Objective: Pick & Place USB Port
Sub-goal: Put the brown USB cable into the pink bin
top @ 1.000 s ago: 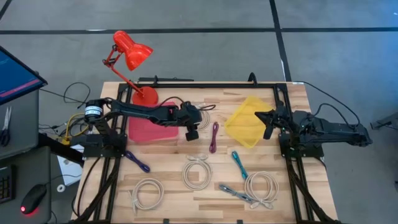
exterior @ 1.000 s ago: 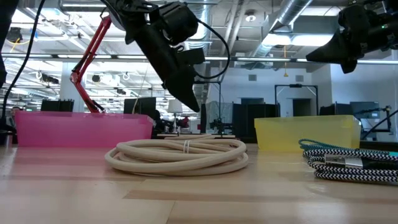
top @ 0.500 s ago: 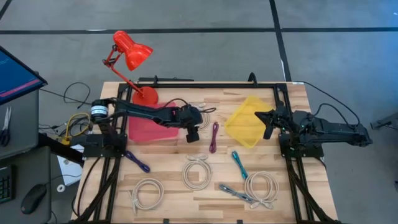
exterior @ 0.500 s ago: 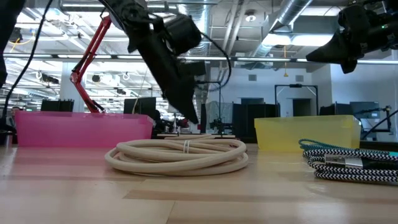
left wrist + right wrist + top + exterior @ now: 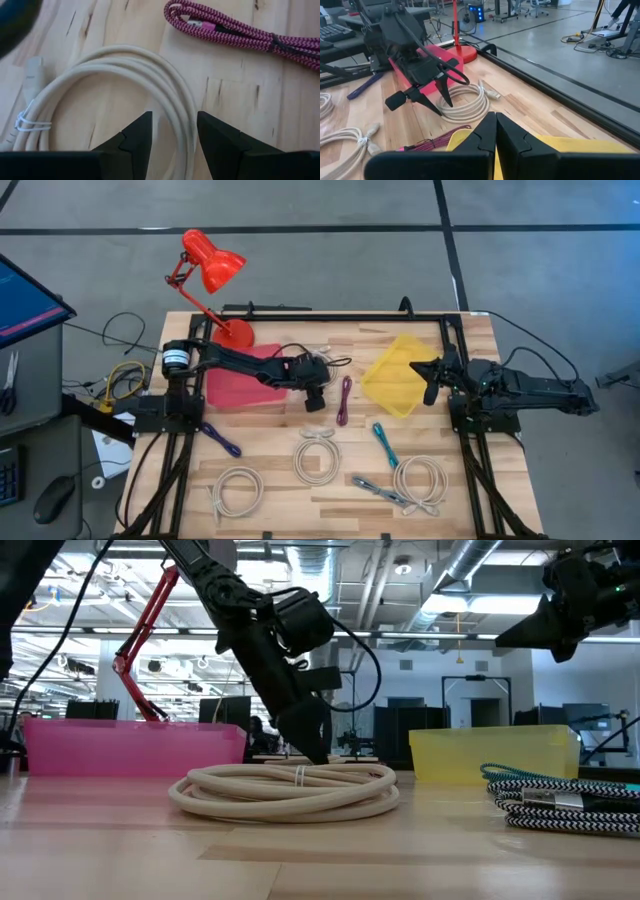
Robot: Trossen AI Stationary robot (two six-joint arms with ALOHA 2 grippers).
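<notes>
— Where's the left gripper (image 5: 173,117) right now?

— Down low over the table, fingers spread apart with nothing between them. The cream USB cable (image 5: 125,65) lies coiled flat on the wood directly under it, and one side of the loop runs straight through the gap between the two tips. I can't tell from here whether the tips touch the cord.

— Anything else near those jaws?

— A magenta braided cable (image 5: 235,35) lies just past the fingertips, beyond the cream coil and clear of it. The pink bin (image 5: 240,385) is behind the gripper, on the arm's side.

— And the other arm?

— The right gripper (image 5: 495,120) hangs in the air with its fingers pressed together, holding nothing. The yellow bin (image 5: 560,145) sits right below its tips. Looking out past those closed jaws, the cream USB cable is well ahead of them, across the table.
</notes>
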